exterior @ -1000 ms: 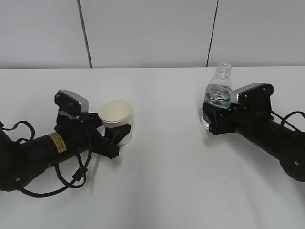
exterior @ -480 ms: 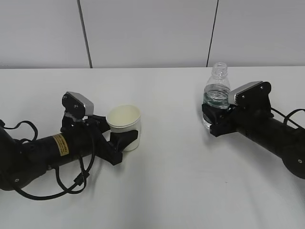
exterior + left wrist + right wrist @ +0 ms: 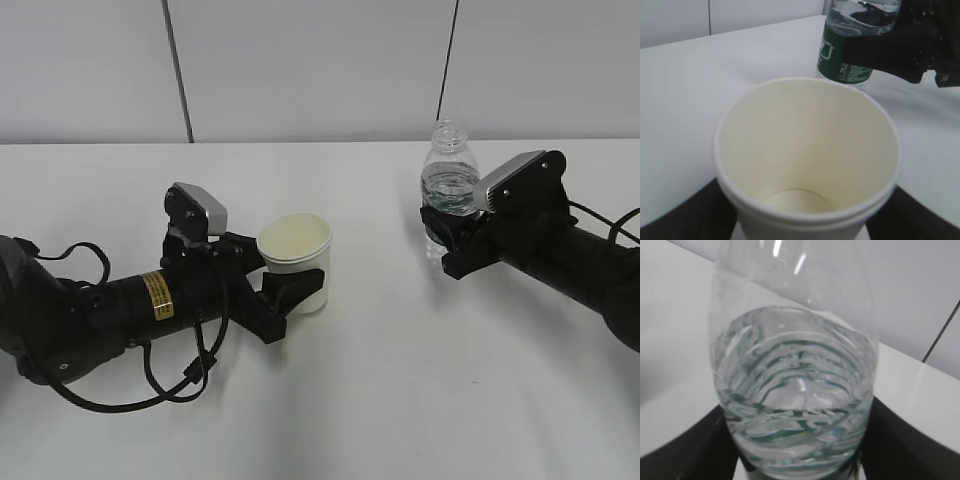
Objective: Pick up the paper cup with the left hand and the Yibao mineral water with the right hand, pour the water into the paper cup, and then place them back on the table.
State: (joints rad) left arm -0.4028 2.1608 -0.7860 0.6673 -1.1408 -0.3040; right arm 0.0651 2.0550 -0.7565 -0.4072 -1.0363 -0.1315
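Note:
The cream-white paper cup (image 3: 296, 258) stands upright and empty in my left gripper (image 3: 290, 290), which is shut on its lower wall; it fills the left wrist view (image 3: 807, 160). The Yibao mineral water bottle (image 3: 447, 185), capless and part full, is upright in my right gripper (image 3: 445, 240), which is shut on its labelled body. It shows close up in the right wrist view (image 3: 795, 390) and behind the cup in the left wrist view (image 3: 852, 45). Cup and bottle are apart, on the left and right of the white table (image 3: 380, 400).
Loose black cables (image 3: 170, 375) hang under the left arm near the table. A grey panelled wall (image 3: 320, 70) stands behind the table's far edge.
My left gripper has carried the cup rightward toward the middle. My right gripper has shifted the bottle slightly left and up.

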